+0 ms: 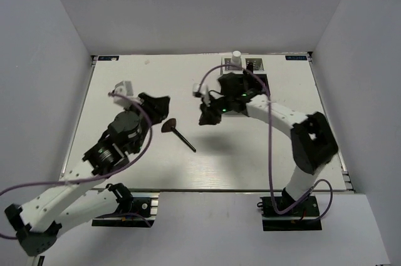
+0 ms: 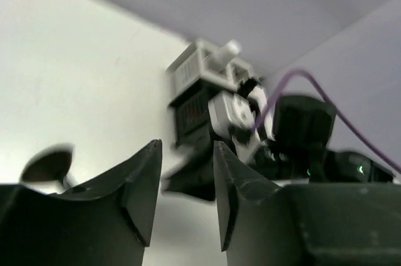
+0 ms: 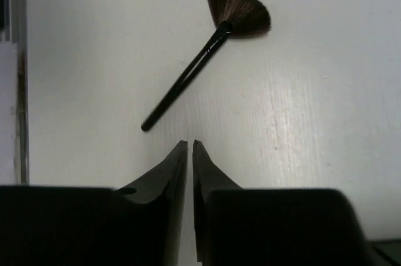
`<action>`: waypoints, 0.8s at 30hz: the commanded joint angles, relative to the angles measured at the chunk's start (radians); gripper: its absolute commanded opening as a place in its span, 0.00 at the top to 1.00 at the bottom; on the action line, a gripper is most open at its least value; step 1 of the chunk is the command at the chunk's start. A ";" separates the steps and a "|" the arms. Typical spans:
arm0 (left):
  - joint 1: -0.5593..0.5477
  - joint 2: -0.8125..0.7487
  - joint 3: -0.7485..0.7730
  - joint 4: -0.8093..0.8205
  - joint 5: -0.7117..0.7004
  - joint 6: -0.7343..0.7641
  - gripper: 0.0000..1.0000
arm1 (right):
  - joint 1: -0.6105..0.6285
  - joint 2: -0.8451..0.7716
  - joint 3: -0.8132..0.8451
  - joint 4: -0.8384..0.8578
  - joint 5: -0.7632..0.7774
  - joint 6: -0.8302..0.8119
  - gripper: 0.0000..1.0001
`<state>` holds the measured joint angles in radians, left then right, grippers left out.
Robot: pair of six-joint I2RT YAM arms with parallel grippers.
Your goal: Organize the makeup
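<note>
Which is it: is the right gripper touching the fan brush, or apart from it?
Apart. The right wrist view shows a strip of bare table between the right gripper, its fingers closed, and the handle end of the fan brush.

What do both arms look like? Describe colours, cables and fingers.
Both have white links, black joints and a looping purple cable. The left gripper and right gripper are black, with wedge-shaped fingers. A green light shows by the right wrist.

Left arm [image 1: 62,196] and right arm [image 1: 280,114]: white shells, black joints, purple cables [image 1: 270,153] (a green light [image 1: 224,111] on the right).
</note>
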<state>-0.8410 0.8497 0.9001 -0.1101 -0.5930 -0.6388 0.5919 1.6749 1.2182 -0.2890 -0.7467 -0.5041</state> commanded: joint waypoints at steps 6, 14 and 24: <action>0.002 -0.293 -0.148 -0.652 -0.018 -0.488 0.39 | 0.210 0.393 0.461 -0.194 0.343 0.257 0.37; 0.002 -0.296 -0.155 -0.735 0.001 -0.512 0.36 | 0.318 0.491 0.478 -0.145 0.524 0.275 0.37; 0.002 -0.321 -0.161 -0.760 -0.011 -0.522 0.36 | 0.373 0.531 0.388 -0.072 0.696 0.276 0.53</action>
<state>-0.8394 0.5343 0.7433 -0.8433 -0.5919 -1.1416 0.9524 2.1826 1.6371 -0.3923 -0.1589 -0.2249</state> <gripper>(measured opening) 0.643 0.490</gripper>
